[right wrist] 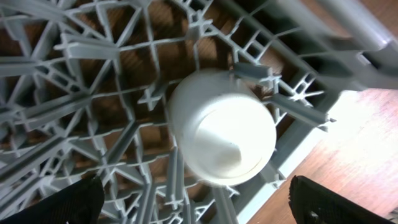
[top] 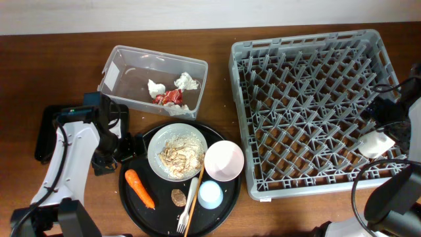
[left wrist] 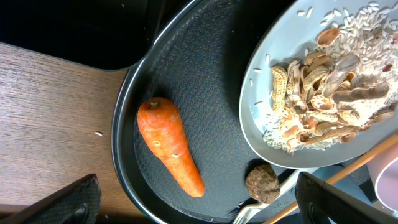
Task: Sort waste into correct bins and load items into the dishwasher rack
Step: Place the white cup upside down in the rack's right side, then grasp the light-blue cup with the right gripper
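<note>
A carrot (left wrist: pixel 169 146) and a small brown lump (left wrist: pixel 262 182) lie on the round black tray (top: pixel 131 197). The grey-white plate (top: pixel 155 148) holds the beige food heap (top: pixel 179 155). My left gripper (left wrist: pixel 199 208) is open and empty, above the carrot and lump. The pink bowl (top: pixel 223 160), blue cup (top: pixel 210 194), white fork (top: pixel 186 212) and chopstick (top: pixel 195 187) are on the tray. The clear tub (top: pixel 118 69) holds white tissues (top: pixel 156 87) and the red wrapper (top: pixel 170 97). The cream cup (right wrist: pixel 221 127) rests base-up in the dishwasher rack (top: pixel 296 46). My right gripper (right wrist: pixel 196 202) is open above it.
The small black tray (top: pixel 45 131) lies at the far left, partly hidden by my left arm (top: pixel 69 155). The rack's near left corner meets bare wooden table (right wrist: pixel 367 137). The wall edge runs along the back of the table.
</note>
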Robot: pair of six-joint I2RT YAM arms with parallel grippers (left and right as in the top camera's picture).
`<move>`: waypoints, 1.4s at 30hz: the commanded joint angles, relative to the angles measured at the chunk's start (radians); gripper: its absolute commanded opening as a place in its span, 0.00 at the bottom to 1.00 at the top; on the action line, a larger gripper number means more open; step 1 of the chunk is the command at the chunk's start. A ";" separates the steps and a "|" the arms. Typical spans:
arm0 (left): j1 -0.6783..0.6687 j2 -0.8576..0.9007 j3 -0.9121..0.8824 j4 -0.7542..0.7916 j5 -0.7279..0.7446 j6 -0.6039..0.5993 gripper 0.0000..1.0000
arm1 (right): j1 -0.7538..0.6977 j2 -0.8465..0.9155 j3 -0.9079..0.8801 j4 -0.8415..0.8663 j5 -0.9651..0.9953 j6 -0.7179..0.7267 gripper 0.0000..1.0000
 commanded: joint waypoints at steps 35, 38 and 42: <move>0.005 -0.003 -0.003 0.014 0.014 0.016 0.99 | 1.527 -0.045 -0.179 0.092 -0.126 0.044 0.56; 0.005 -0.003 -0.003 0.014 0.014 0.016 0.99 | 1.483 -0.119 -0.003 -0.064 -0.023 0.043 0.57; 0.005 -0.003 -0.003 0.014 0.014 0.016 0.99 | 1.252 -0.247 0.226 -0.191 0.059 0.031 0.57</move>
